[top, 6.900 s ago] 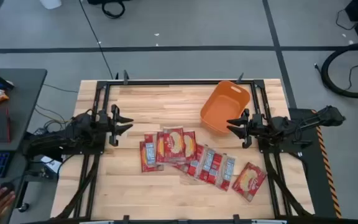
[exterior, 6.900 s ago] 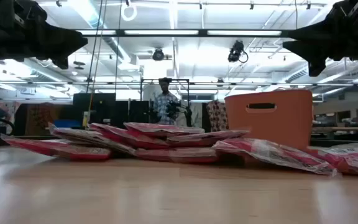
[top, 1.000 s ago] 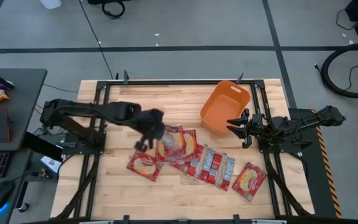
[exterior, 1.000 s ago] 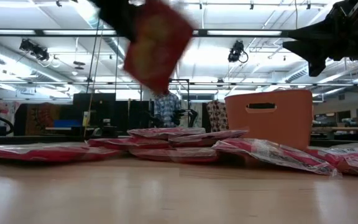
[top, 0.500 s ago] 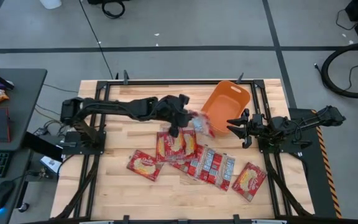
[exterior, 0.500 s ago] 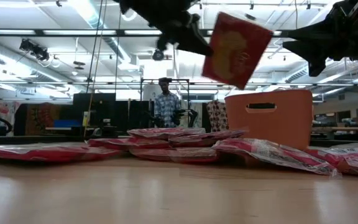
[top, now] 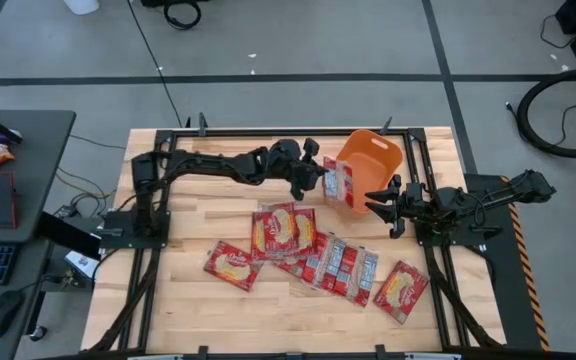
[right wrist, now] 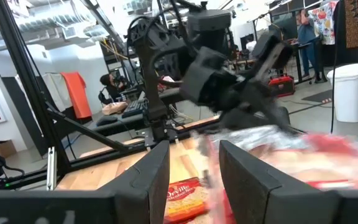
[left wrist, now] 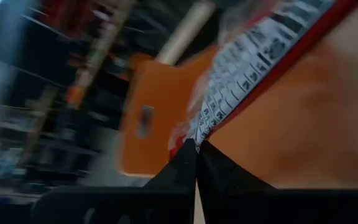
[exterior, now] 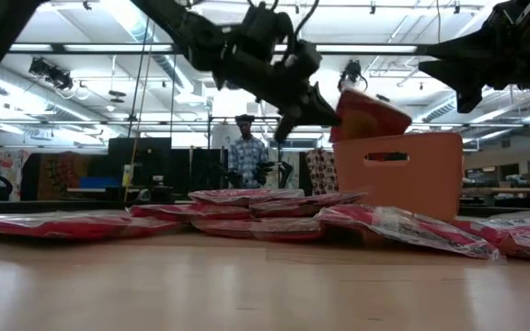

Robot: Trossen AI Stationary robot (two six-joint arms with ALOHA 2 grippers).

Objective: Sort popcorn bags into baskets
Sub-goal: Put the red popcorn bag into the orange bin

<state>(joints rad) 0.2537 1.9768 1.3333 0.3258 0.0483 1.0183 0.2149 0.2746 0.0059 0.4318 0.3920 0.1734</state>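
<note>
My left gripper point(top: 315, 178) is shut on a red popcorn bag point(top: 338, 182), which it holds at the near-left rim of the orange basket point(top: 368, 160). In the low view the bag point(exterior: 372, 117) hangs just above the basket point(exterior: 398, 175). Several more red popcorn bags point(top: 288, 234) lie flat and overlapping on the table near the middle. At the table's right side my right gripper point(top: 376, 204) waits open, with nothing between its fingers point(right wrist: 194, 168). My left gripper pinches one edge of the bag point(left wrist: 199, 134) between its two fingertips. The fingers come nearly level from the table's left. The bag is lifted clear and sticks out tilted past the fingers, over the basket's rim point(exterior: 357, 140).
Loose bags lie at the near left point(top: 233, 265), near middle point(top: 343, 266) and near right point(top: 400, 290). Black frame rails point(top: 268, 131) run along the table's edges. A person point(exterior: 243, 158) stands in the room far behind the table.
My left gripper has swung from above the pile toward the table's right and far edge, has come down and has rolled its wrist. It has stayed shut on the bag, which went from high over the pile to the basket's rim.
</note>
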